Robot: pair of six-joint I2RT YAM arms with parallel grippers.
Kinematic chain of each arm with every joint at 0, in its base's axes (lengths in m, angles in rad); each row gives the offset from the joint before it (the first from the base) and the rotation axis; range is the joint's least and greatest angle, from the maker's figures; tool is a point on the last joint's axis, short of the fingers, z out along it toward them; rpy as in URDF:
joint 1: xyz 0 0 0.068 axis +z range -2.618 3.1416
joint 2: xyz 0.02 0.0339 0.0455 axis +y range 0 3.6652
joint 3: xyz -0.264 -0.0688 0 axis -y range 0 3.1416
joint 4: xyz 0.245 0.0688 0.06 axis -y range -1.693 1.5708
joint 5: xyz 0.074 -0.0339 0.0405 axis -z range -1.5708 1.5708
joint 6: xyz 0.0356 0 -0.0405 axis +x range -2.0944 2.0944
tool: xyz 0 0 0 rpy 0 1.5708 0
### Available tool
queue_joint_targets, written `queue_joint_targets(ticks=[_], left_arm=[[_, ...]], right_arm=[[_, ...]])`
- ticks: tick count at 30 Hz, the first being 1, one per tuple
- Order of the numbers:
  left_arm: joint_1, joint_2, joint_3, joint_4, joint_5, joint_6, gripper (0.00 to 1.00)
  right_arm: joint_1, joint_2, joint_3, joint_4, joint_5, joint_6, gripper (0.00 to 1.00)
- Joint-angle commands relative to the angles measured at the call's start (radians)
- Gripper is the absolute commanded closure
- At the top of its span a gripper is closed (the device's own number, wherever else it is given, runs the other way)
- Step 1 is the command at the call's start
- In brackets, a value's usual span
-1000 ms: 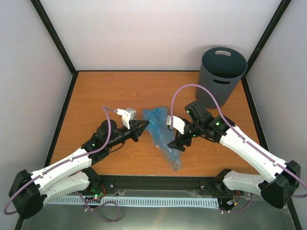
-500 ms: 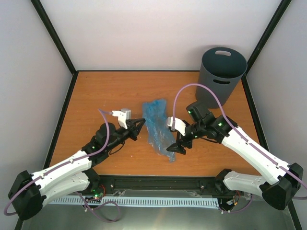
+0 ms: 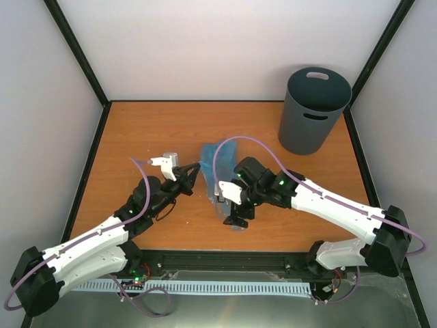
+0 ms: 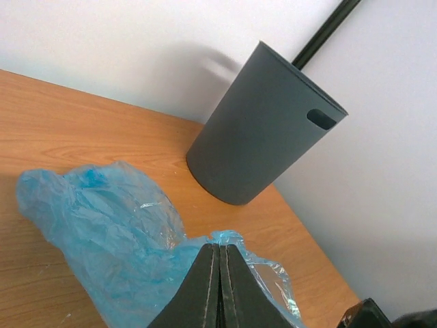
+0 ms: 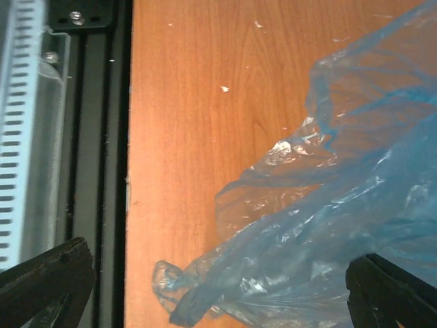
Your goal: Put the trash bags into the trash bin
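The light-blue trash bag (image 3: 217, 171) lies crumpled mid-table, dragged a little leftward since a second ago. The left gripper (image 3: 194, 169) is pinched tight on its left edge. The right gripper (image 3: 235, 217) has swung across over the bag's near tail, jaws spread wide and holding nothing; it looks ready for a second grab. The trash bin (image 3: 311, 113) stands well apart in the far right corner, and the right arm lies across the way there.
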Motion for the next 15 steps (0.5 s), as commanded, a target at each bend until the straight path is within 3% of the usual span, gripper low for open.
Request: queue_joint_targets(ticks=[1,3,7,15], left_arm=[[-0.008,-0.034,0.006,0.0,-0.056,-0.034,0.99],[-0.009,-0.042,0.009,-0.011,-0.056,-0.036,0.99],[-0.009,-0.052,0.009,-0.03,-0.058,-0.035,0.99],[-0.008,-0.127,0.001,-0.112,-0.092,-0.023,0.99]], right_arm=[[0.043,0.021,-0.013,0.112,0.242,0.058,0.0],[0.042,0.037,-0.012,0.145,0.301,0.09,0.05],[0.026,0.071,0.003,0.199,0.333,0.116,0.3],[-0.064,0.087,0.093,0.19,0.134,0.115,0.79]])
